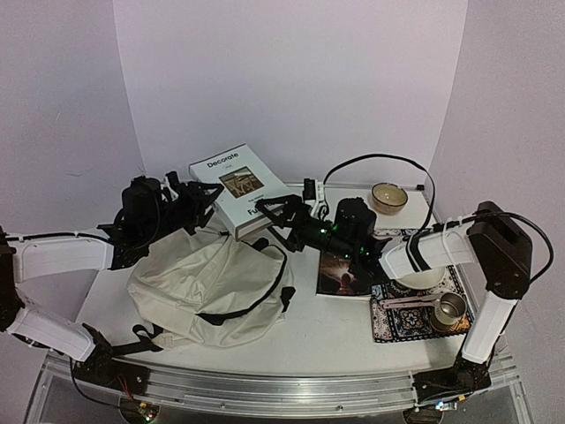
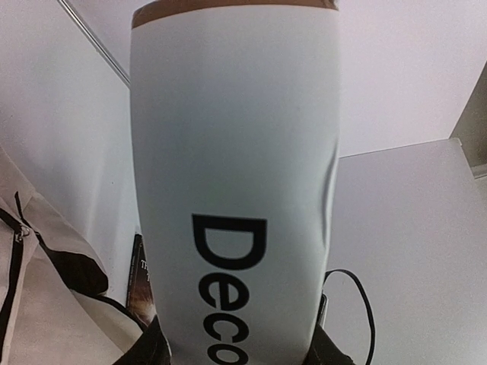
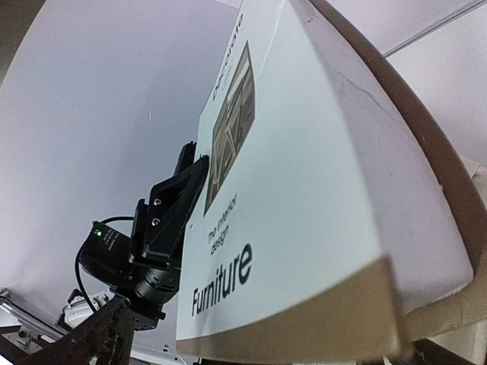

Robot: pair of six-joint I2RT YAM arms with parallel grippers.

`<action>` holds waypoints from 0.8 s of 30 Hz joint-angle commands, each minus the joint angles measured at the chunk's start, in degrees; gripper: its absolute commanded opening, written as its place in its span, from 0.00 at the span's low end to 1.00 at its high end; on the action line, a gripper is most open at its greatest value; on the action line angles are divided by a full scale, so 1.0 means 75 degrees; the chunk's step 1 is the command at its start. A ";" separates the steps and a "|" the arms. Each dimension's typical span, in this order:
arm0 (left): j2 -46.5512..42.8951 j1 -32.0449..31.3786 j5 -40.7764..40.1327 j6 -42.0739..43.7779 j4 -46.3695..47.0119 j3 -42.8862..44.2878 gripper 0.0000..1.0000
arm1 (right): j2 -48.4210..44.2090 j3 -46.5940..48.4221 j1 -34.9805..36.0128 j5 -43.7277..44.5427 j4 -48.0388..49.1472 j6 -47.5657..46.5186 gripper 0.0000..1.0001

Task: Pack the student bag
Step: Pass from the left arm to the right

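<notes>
The student bag (image 1: 207, 283), cream with black straps, lies slumped at the table's front left; its edge shows in the left wrist view (image 2: 46, 304). A thick white book (image 1: 238, 181) reading "Decorate" and "Furniture" is held tilted above the bag's far side. My left gripper (image 1: 196, 199) is shut on the book's left end; the book's spine (image 2: 236, 152) fills the gap between its fingers (image 2: 240, 346). My right gripper (image 1: 281, 215) stands wide open around the book's near right corner (image 3: 304, 190). Its pads are hidden, so contact is unclear. The left gripper (image 3: 163, 220) shows clamped on the cover.
A dark magazine (image 1: 344, 274) lies right of the bag. Further right is a patterned mat (image 1: 415, 309) with a metal cup (image 1: 450, 309) and a white dish (image 1: 424, 278). A small bowl (image 1: 388, 197) sits at the back right.
</notes>
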 commanded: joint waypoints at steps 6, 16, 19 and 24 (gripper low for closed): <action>0.0062 -0.0354 -0.0095 -0.0287 0.1078 0.0092 0.21 | 0.0230 0.0713 0.0025 -0.0048 0.3007 0.0184 0.81; 0.0100 -0.0437 0.0072 -0.0359 0.1360 -0.0110 0.26 | 0.0299 0.0630 0.0022 -0.0062 0.3055 0.0169 0.48; -0.0008 -0.0447 0.0036 -0.0287 0.1350 -0.0311 0.34 | 0.0315 0.0570 0.0022 -0.0066 0.3049 0.0181 0.41; -0.0368 -0.0441 -0.0258 0.0036 0.1346 -0.0802 0.54 | 0.0227 0.0430 -0.0038 -0.0068 0.3041 0.0222 0.36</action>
